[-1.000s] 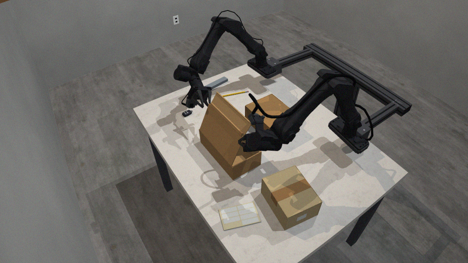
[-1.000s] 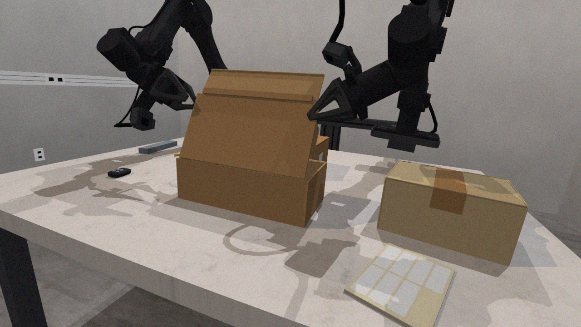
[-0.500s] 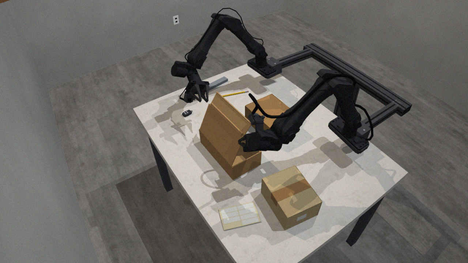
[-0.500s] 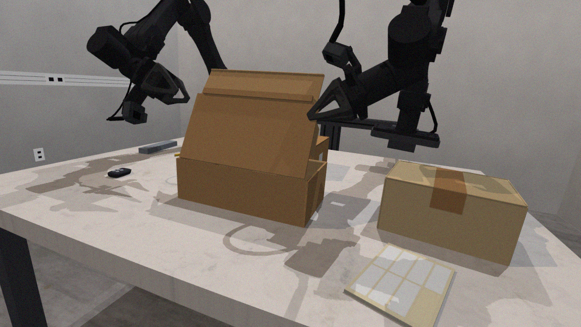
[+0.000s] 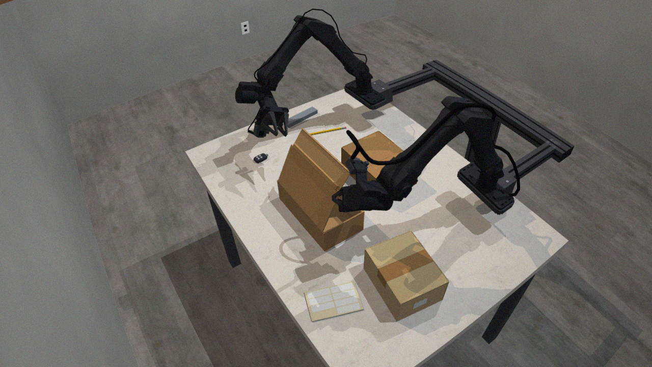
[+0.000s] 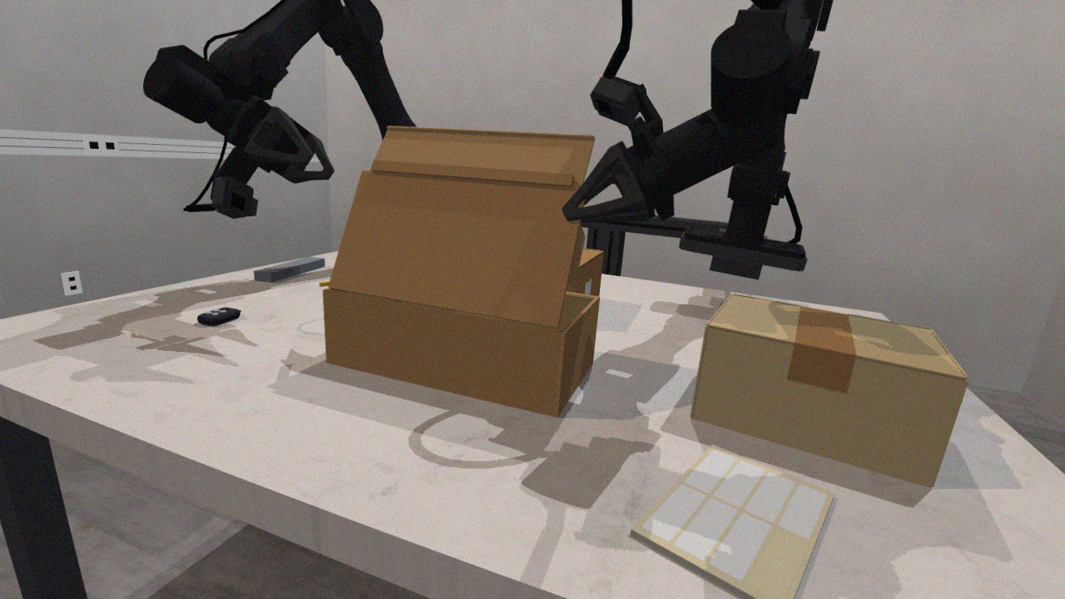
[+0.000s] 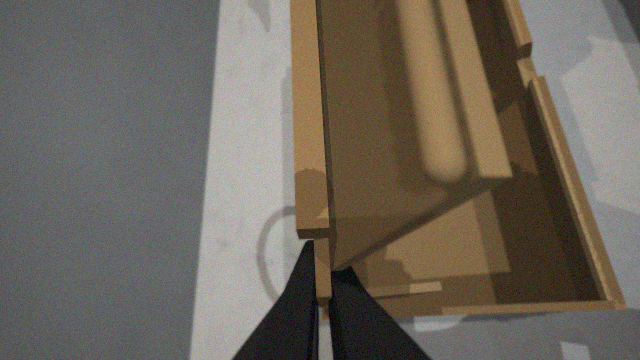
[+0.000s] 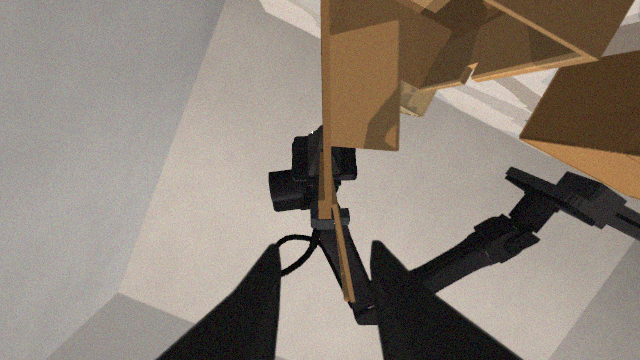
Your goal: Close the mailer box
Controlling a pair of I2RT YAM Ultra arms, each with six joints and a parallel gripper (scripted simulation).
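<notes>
"Brown cardboard dominates our table: the mailer box [image 5: 300, 207] [image 6: 439, 349] [image 7: 575, 175] [image 8: 535, 68] sits mid-table, lid [image 5: 309, 182] [image 6: 454, 253] [image 7: 370, 125] [image 8: 326, 100] half raised. Why do we see the left gripper [image 5: 335, 197] [image 6: 569, 215] [image 7: 321, 252] at its side?"

"We see it pinched shut on the lid's side edge, probably to steady the panel at that slant while the other arm works."

"And the right gripper [image 5: 280, 134] [image 6: 315, 177] [image 8: 325, 253]?"

"Its fingers stand partly open, holding nothing, off the lid's opposite end. We judge that it is making room before guiding the front flap [image 5: 323, 159] [image 6: 483, 156] in."

"Which way does our box point?"

"Its opening faces the arms' mounts, hinge on the far side from them. The long axis runs roughly parallel to the dark mounting beam [image 5: 496, 107], across the arms' reach. We judge that the side flaps must go in before the front tucks."
</notes>
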